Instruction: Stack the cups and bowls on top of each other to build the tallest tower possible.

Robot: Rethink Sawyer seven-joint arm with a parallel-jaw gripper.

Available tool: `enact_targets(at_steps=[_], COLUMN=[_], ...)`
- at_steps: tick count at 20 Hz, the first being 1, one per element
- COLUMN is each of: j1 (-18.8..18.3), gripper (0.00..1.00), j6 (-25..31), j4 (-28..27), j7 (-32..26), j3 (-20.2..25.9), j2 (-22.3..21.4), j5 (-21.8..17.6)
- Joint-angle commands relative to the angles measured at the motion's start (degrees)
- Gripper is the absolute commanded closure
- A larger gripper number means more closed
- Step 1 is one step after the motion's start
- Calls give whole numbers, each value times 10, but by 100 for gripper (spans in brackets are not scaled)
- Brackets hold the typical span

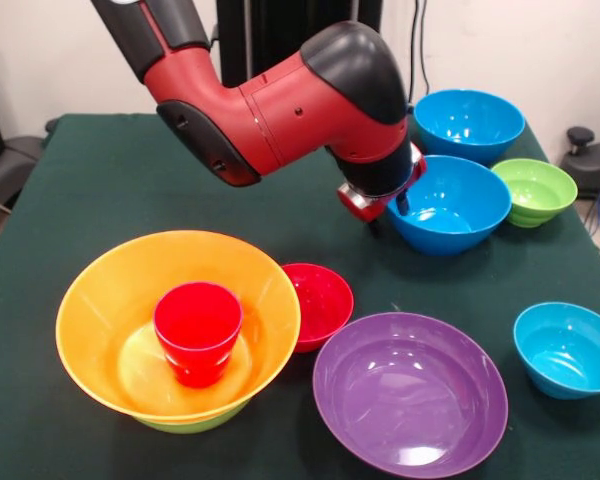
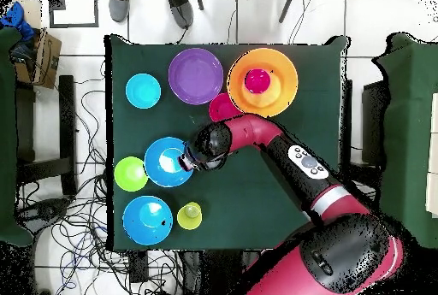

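The tower stands front left: a large orange bowl [image 1: 105, 300] nested over a lime-green bowl [image 1: 195, 423], with the red cup [image 1: 198, 332] upright inside. In the overhead view the orange bowl [image 2: 284, 86] and red cup [image 2: 257, 80] also show. My gripper [image 1: 388, 212] is at the left rim of a medium blue bowl [image 1: 455, 205], low over it; the overhead view shows the gripper [image 2: 190, 162] at that bowl's [image 2: 162, 162] edge. The yellow cup [image 2: 189, 215] shows only from overhead, upright.
A small red bowl [image 1: 322, 302] touches the orange bowl. A purple bowl [image 1: 410, 392] and a small blue bowl [image 1: 568, 348] sit in front. A second medium blue bowl [image 1: 468, 125] and a ribbed green bowl [image 1: 535, 190] stand behind.
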Motion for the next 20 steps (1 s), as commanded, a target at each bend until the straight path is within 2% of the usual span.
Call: enact_targets(at_steps=[1,10,15,20], j1=[-10,-11,-8,-20], gripper=[100,100,100,100], j6=[-42,-30,-27,9], j4=[25,29,26,32], j7=[-152,-147,-132,-145], j3=[-1,4,2,22], j2=[13,4,-22,-48], j5=[-37,-35,-40,-11])
